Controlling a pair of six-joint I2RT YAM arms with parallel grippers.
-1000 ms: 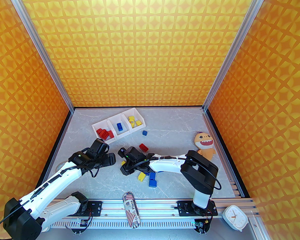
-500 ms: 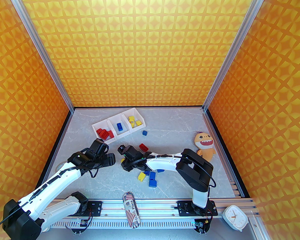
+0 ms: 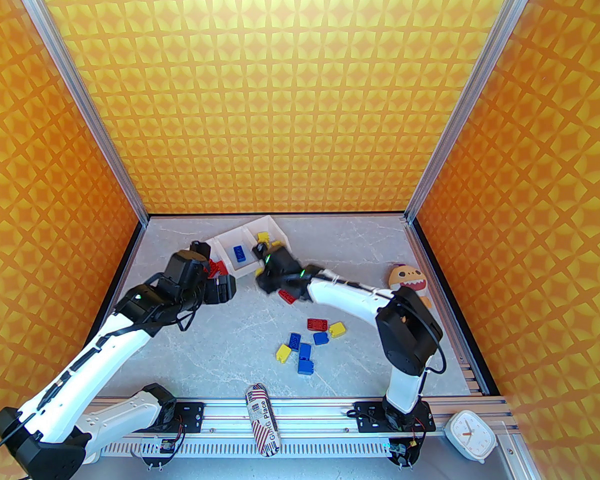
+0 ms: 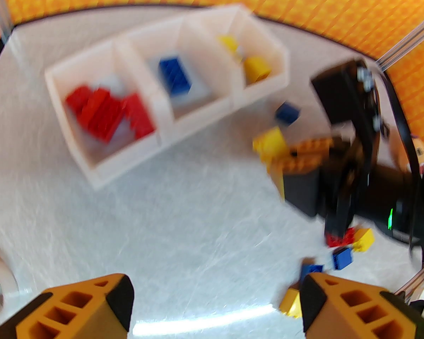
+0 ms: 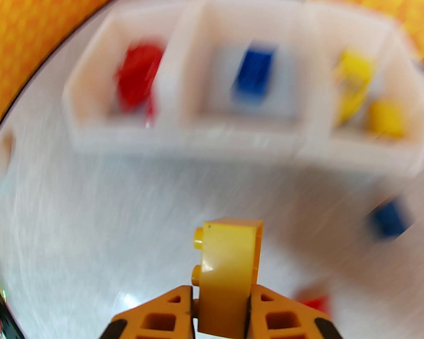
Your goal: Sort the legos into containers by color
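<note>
A: Legos (image 3: 320,338), spotted where?
B: Scattered on the table (image 3: 205,348) in a loose cluster of red, blue and yellow. Also seeing red bricks (image 4: 106,113) in the left bin of the containers (image 4: 159,104), a blue brick (image 4: 175,74) in the middle, yellow bricks (image 4: 256,67) in the right.
A: And the right gripper (image 5: 221,291)?
B: Pinching a yellow brick (image 5: 229,256) upright between both fingers, studs to the left. Hovering just short of the containers' near wall, probably before the blue and yellow bins; too blurred to say closer.
A: Left gripper (image 4: 213,295)?
B: Spread wide, holding nothing, over bare table near the red bin.
A: Anything else?
B: Noting a lone blue brick (image 5: 388,217) on the table just in front of the yellow bin, and a red brick (image 3: 286,295) beside the right gripper.
</note>
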